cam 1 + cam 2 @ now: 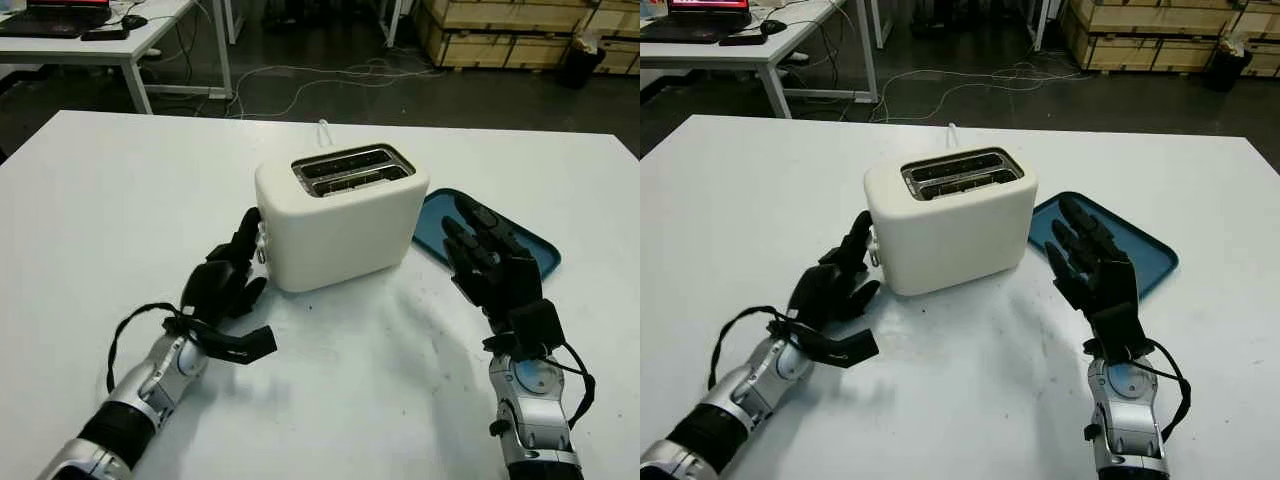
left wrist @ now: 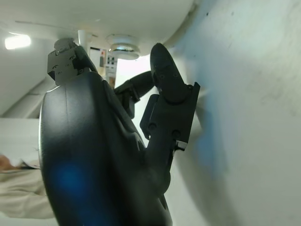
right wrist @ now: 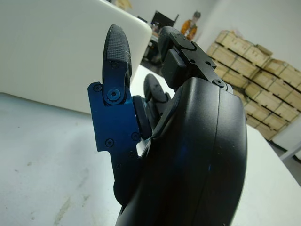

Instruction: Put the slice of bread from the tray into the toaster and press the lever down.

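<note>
A cream two-slot toaster (image 1: 345,220) stands mid-table; its slots (image 1: 352,169) look dark, and I cannot tell whether bread is in them. My left hand (image 1: 228,285) is open at the toaster's left end, fingers reaching up against that end wall. In the left wrist view a fingertip (image 2: 165,73) lies close to the toaster's round knob (image 2: 123,47). To the toaster's right lies a blue tray (image 1: 540,252), bare where it shows. Over the tray's near edge my right hand (image 1: 490,255) is open, fingers pointing away from me.
The white table (image 1: 120,210) has free room left of the toaster and in front of it. A white cord (image 1: 325,128) runs off behind the toaster. Beyond the far edge are a desk with a laptop (image 1: 60,18) and wooden crates (image 1: 500,30).
</note>
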You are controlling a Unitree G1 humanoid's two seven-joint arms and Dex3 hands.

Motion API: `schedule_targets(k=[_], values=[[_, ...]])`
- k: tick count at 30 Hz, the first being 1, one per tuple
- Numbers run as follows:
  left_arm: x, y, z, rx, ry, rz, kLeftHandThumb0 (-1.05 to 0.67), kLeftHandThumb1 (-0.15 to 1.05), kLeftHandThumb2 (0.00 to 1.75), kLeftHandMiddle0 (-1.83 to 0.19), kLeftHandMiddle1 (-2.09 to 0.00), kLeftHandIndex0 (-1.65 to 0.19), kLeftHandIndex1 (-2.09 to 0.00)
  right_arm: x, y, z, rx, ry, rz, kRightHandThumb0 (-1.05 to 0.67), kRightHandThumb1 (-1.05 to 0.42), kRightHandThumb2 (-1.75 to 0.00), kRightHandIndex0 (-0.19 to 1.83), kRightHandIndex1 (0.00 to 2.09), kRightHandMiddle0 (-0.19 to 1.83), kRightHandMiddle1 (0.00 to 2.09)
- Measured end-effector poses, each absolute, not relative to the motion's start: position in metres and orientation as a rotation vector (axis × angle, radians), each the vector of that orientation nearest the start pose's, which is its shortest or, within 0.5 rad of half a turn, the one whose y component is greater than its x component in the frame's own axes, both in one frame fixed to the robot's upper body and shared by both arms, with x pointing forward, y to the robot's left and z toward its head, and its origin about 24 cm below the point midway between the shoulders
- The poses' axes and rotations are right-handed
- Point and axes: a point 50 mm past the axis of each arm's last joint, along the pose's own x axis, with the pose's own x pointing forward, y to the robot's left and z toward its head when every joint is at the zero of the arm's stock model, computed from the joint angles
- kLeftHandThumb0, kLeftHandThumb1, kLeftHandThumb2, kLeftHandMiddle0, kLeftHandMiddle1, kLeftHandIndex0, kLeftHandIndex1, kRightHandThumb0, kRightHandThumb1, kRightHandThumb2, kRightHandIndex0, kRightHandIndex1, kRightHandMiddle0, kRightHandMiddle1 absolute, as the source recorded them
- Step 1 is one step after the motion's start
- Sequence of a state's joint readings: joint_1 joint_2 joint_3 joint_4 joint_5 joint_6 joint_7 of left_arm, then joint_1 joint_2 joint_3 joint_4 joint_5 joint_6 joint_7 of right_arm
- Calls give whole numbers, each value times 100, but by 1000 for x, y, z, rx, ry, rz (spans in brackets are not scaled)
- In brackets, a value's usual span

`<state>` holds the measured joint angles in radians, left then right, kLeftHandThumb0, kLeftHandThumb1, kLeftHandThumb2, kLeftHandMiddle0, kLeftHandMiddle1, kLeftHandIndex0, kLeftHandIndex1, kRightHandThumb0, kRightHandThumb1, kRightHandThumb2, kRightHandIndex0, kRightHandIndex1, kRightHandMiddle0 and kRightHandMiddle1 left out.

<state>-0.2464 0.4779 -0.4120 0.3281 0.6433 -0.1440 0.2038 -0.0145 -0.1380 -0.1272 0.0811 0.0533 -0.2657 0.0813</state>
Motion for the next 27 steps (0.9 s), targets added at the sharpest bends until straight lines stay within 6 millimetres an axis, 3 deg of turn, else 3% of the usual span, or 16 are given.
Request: schedule_targets(k=[4,9,16,23,27], values=[[287,172,53,1349,-108,-362,-10,90,4,-110,-52,-117,-6,252,-201,58,-104,-207,-38,-52,-92,-31,47,0,49,0],[296,171,92,1541,-56,-437,-11,86,0,-123,-60,-133,-9,252,-201,58,-104,-208,-37,-53,-92,-31,48,0,49,0],[300,172,109,1535,-101,-405,-14,87,0,-118,-74,-135,-5,252,-201,61,-105,-216,-37,-55,-92,-31,49,0,50,0],[301,177,117,1459,-150,-391,-14,87,0,-111,-60,-123,0,252,-201,62,-107,-218,-36,-53,-92,-31,49,0,50,0],[301,181,131,1435,-263,-322,-17,86,0,-114,-64,-120,0,252,-201,62,-106,-219,-35,-51,-92,-31,48,0,50,0]])
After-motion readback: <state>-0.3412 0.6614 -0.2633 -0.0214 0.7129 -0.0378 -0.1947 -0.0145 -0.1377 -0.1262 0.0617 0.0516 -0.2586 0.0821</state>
